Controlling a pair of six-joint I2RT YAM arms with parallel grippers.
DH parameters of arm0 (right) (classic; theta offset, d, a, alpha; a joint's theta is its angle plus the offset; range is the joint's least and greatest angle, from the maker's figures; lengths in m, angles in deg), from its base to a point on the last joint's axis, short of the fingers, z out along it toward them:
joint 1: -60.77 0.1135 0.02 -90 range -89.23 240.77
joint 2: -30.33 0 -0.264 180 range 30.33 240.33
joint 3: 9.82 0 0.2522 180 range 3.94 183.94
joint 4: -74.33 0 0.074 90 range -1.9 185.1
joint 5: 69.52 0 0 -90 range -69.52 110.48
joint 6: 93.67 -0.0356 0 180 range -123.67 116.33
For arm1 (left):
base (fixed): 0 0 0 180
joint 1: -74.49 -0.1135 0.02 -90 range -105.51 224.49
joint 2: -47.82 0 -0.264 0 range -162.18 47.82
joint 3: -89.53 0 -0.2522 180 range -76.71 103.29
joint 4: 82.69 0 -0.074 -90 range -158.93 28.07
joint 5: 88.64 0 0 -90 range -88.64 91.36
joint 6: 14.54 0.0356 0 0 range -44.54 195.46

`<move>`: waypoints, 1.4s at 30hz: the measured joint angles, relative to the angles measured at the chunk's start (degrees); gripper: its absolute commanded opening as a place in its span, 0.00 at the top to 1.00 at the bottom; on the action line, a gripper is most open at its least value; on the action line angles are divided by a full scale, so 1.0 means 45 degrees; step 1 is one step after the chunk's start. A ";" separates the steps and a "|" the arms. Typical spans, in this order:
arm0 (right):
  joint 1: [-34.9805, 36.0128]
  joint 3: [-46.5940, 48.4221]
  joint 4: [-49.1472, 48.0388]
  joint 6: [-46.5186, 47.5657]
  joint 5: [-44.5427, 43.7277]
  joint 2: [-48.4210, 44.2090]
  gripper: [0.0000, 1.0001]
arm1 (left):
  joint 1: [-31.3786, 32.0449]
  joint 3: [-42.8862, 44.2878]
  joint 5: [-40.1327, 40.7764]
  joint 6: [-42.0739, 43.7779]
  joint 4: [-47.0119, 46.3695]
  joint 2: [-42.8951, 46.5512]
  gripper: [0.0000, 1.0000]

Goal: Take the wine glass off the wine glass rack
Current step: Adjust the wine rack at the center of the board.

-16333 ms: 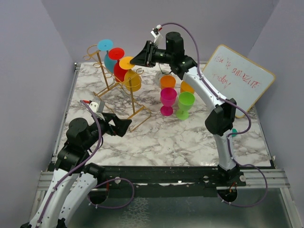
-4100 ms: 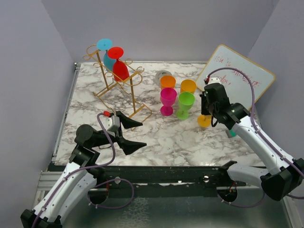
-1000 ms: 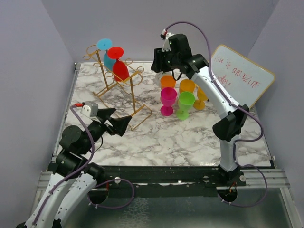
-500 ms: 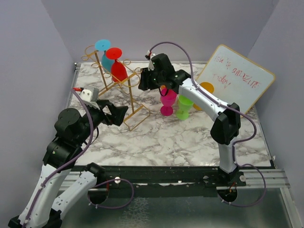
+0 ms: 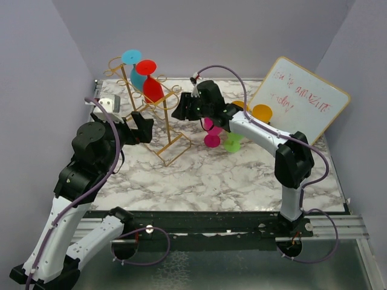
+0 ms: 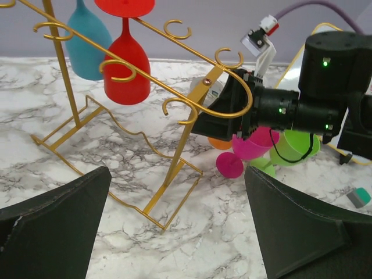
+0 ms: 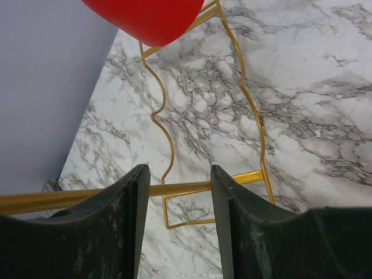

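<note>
Gold wire wine glass rack stands far left on the marble surface, red wine glass and teal glass hanging bowl-down, right gripper just beside it. From the left wrist, the left gripper gapes wide and empty toward the rack, a pink glass beyond. From the right wrist, the slightly parted fingers stand before a gold rod without clamping it.

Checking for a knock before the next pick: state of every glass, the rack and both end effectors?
wine glass rack: standing on its base
red glass: hanging upside down on the rack
blue glass: hanging upside down on the rack
pink glass: off the rack, upright
green glass: off the rack, partly hidden
right end effector: open, empty, rack bar beyond its gap
left end effector: open, empty
</note>
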 measured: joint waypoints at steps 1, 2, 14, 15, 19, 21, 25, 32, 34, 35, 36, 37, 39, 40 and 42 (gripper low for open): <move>0.0039 -0.0287 -0.0486 -0.0204 0.0034 -0.0010 0.49 | 0.0000 0.0126 0.0131 -0.0034 0.0015 -0.0092 0.01; 0.0087 -0.0515 -0.0850 -0.0364 0.0063 -0.0015 0.49 | 0.0000 0.0267 0.0364 -0.0083 0.0044 -0.0199 0.01; 0.0777 -0.2268 -0.3954 -0.1409 0.0238 -0.0073 0.50 | 0.0000 0.1632 0.2361 -0.0083 0.0248 -0.1535 0.01; 0.0850 -0.2429 -0.4090 -0.1433 0.0238 -0.0102 0.50 | 0.0000 0.1797 0.2497 -0.0010 0.0287 -0.1695 0.01; 0.1214 -0.2798 -0.4347 -0.1428 0.0228 -0.0170 0.51 | 0.0000 0.2900 0.2934 0.0325 0.0267 -0.2637 0.01; 0.1399 -0.2934 -0.4367 -0.1423 0.0180 -0.0267 0.51 | 0.0000 0.3347 0.3143 0.0486 0.0243 -0.2973 0.01; 0.1734 -0.3439 -0.4439 -0.1418 0.0000 -0.0729 0.51 | 0.0000 0.4231 0.3415 0.0835 0.0267 -0.3546 0.01; 0.2545 -0.3453 -0.4605 -0.1345 -0.0214 -0.0767 0.51 | -0.0457 0.5489 0.3172 0.0962 0.0257 -0.4881 0.01; 0.2807 -0.3453 -0.4609 -0.1341 -0.0228 -0.0763 0.51 | -0.1195 0.5897 0.2574 0.0855 0.0335 -0.5391 0.01; 0.2929 -0.3453 -0.4614 -0.1350 -0.0233 -0.0763 0.51 | -0.1608 0.6101 0.2147 0.0821 0.0364 -0.5615 0.01; 0.3036 -0.3453 -0.4643 -0.1389 -0.0228 -0.0748 0.51 | -0.2137 0.6305 0.1690 0.0738 0.0393 -0.5853 0.01; 0.3133 -0.3453 -0.4687 -0.1404 -0.0228 -0.0729 0.51 | -0.2671 0.6445 0.1180 0.0665 0.0393 -0.6042 0.01; 0.3342 -0.3381 -0.4736 -0.1428 -0.0233 -0.0597 0.51 | -0.3769 0.6591 0.0068 0.0393 0.0393 -0.6407 0.01; 0.3453 -0.3308 -0.4731 -0.1433 -0.0233 -0.0500 0.51 | -0.4313 0.6611 -0.0476 0.0272 0.0393 -0.6596 0.01; 0.3691 -0.3123 -0.4731 -0.1423 -0.0228 -0.0262 0.51 | -0.5328 0.6611 -0.1797 -0.0044 0.0379 -0.7038 0.01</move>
